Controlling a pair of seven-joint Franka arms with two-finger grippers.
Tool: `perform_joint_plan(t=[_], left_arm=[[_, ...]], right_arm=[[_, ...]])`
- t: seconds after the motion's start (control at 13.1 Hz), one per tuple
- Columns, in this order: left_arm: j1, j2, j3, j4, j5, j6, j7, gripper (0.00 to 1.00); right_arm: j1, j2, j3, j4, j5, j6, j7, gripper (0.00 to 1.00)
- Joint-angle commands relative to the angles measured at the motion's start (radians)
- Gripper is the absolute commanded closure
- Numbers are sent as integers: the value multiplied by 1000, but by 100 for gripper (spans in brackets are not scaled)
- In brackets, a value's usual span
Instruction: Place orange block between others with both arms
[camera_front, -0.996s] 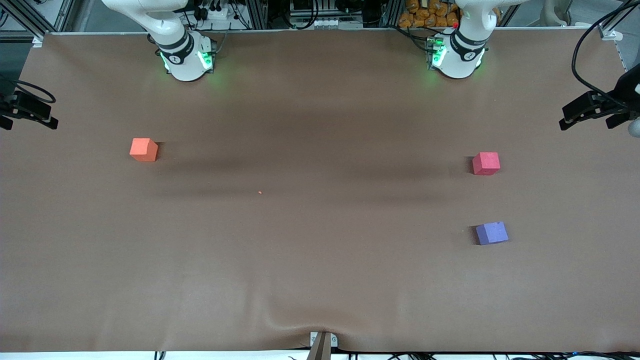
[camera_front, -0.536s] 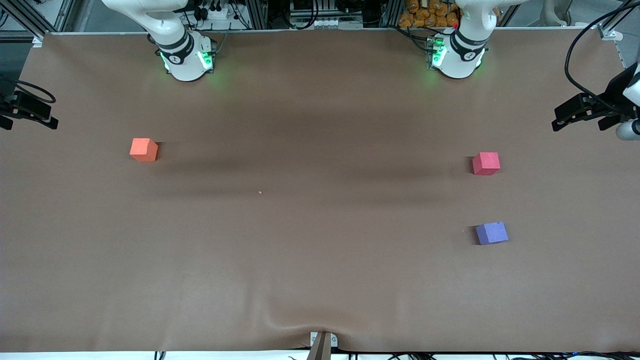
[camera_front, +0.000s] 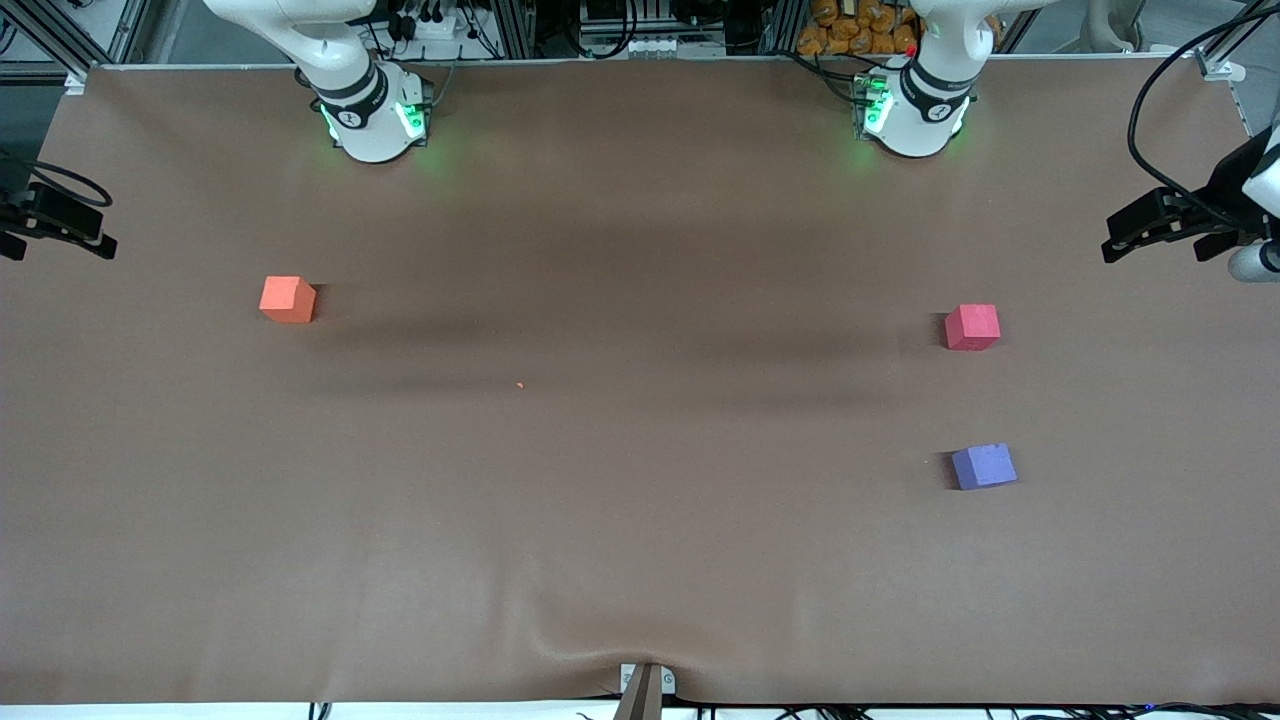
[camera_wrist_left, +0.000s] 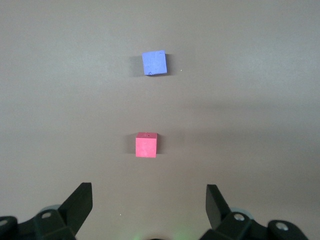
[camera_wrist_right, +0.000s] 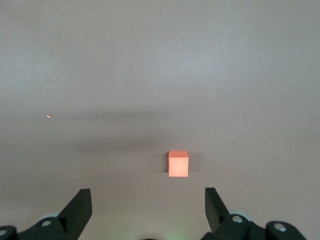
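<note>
You find no readable text, label, brand, number or sign anywhere here, not on the blocks, the table or the arms.

front view: high over the table (camera_front: 640, 560), facing the arm bases at 12 o'clock
wrist views: each looks down from high up
shared: red block (camera_front: 972, 327) (camera_wrist_left: 146, 145), orange block (camera_front: 287, 299) (camera_wrist_right: 178, 163)

Both arms white w/ black-grey joint rings. Right base (camera_front: 372, 120) and left base (camera_front: 915, 115) round, green-lit, by table's top edge (camera_front: 640, 62). Left gripper (camera_wrist_left: 149, 202) and right gripper (camera_wrist_right: 148, 202): black, wedge-shaped fingers, silver screws in mounts.
</note>
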Motion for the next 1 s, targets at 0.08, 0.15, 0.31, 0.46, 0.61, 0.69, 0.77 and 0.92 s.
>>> perform_joint_plan(t=[0.08,0.15,0.31,0.46,0.61,0.69,0.77,0.92], left_arm=[[1,3,-5,11,3,-14,-9,0],[2,3,-5,11,3,-14,-9,0],[2,3,-5,11,3,-14,-9,0],[1,3,-4,11,4,-14,-9,0],[2,2,-4,8,4,-14,-9,0],[2,0,-4,8,4,-14,-9,0],[2,0,-4,6,4,-14,-11,0],[2,0,-4,8,4,-14,-11,0]], right_arm=[[-3,26,5,21,-18,-6,-11,0],[3,39,7,21,-18,-6,-11,0],[23,54,8,12,-39,-24,-9,0],[20,110,8,4,-70,-39,-8,0],[-25,160,4,-67,-70,-56,-12,0],[-53,169,5,-135,-70,-49,-14,0],[-55,171,5,-222,-70,-17,-12,0],[-68,171,4,-380,-71,115,-14,0]])
